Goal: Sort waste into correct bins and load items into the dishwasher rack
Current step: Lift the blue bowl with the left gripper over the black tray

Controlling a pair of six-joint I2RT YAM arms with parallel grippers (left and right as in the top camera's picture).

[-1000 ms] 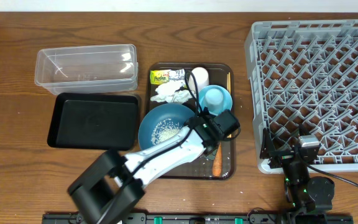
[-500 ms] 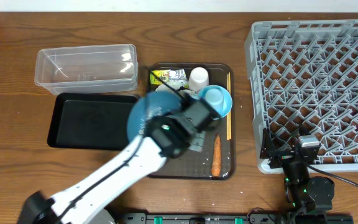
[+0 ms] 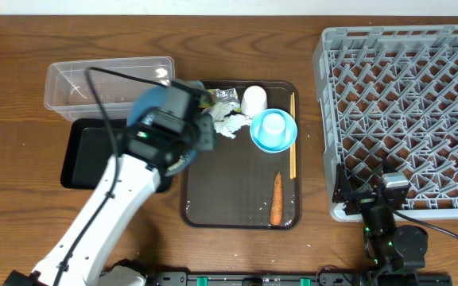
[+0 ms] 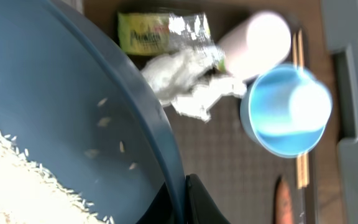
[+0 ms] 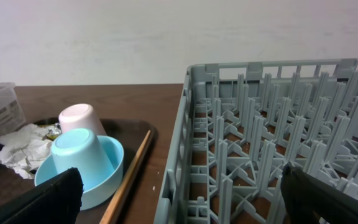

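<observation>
Left gripper [image 4: 182, 198] pinching bowl [image 4: 73, 93] rim, rice [image 4: 11, 180] inside, upper left over the clear tub [image 3: 94, 83]/black tray [image 3: 86, 159] seam; right gripper [image 5: 179, 199] spread, lower right; thin rim pinch may slip, dumping rice on table [image 3: 14, 222].

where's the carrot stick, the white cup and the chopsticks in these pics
carrot stick [image 3: 277, 199] overhead view, middle of its length
white cup [image 3: 254, 100] overhead view, centre of its visible white surface
chopsticks [image 3: 293, 135] overhead view, midway along the sticks
</observation>
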